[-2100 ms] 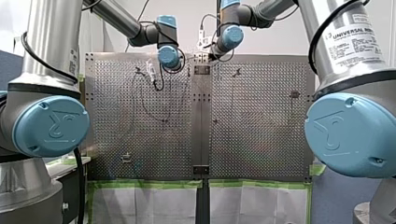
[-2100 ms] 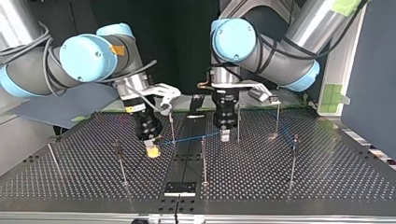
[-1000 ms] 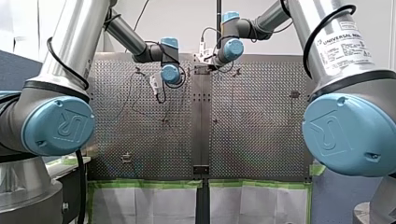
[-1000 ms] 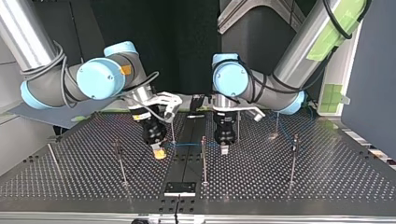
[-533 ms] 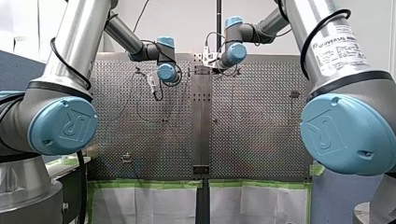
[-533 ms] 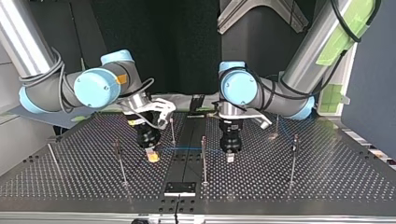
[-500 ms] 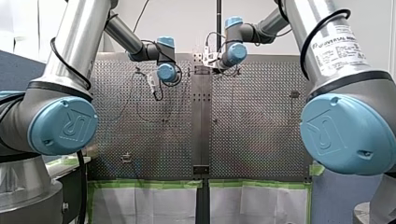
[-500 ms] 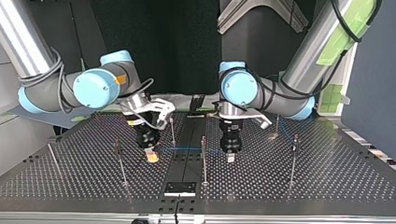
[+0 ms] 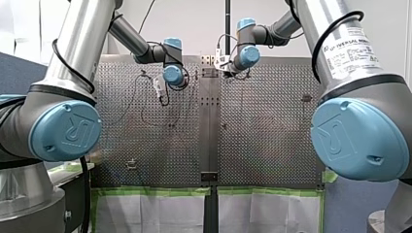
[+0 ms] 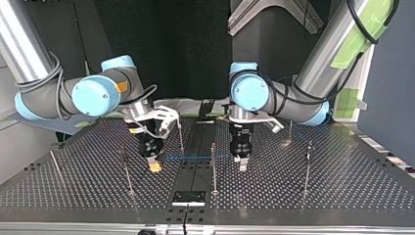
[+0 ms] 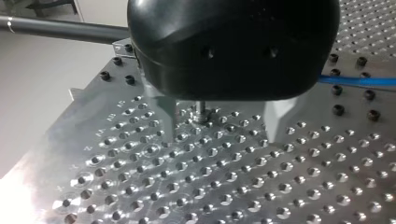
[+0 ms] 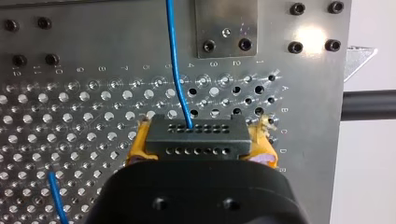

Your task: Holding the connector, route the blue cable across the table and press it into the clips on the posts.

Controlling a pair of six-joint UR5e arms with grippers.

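Note:
In the right wrist view my right gripper (image 12: 200, 150) is shut with its yellow pads (image 12: 134, 150) on the black connector (image 12: 196, 133). The blue cable (image 12: 176, 70) runs out of the connector, straight ahead over the perforated table (image 12: 70, 121). At the top view's left this right gripper (image 10: 154, 167) hangs low over the plate. From there the blue cable (image 10: 195, 157) stretches toward a thin post (image 10: 213, 164) in the middle. My left gripper (image 10: 243, 166) is just right of that post. In the left wrist view my left gripper (image 11: 224, 139) is open with nothing between its metal fingers (image 11: 169, 114). The cable (image 11: 359, 80) passes beside it.
Several thin upright posts stand on the table, among them one post (image 10: 126, 171) near my right gripper and another post (image 10: 307, 166) at the top view's right. A dark centre strip with a small black plate (image 10: 188, 197) lies at the near edge. A post's foot (image 11: 201, 112) sits ahead of my left fingers.
Both grippers have moved nearer the top view's front edge. My right gripper has carried the connector along with it. The cable, earlier pinched at my left fingertips, now lies outside them.

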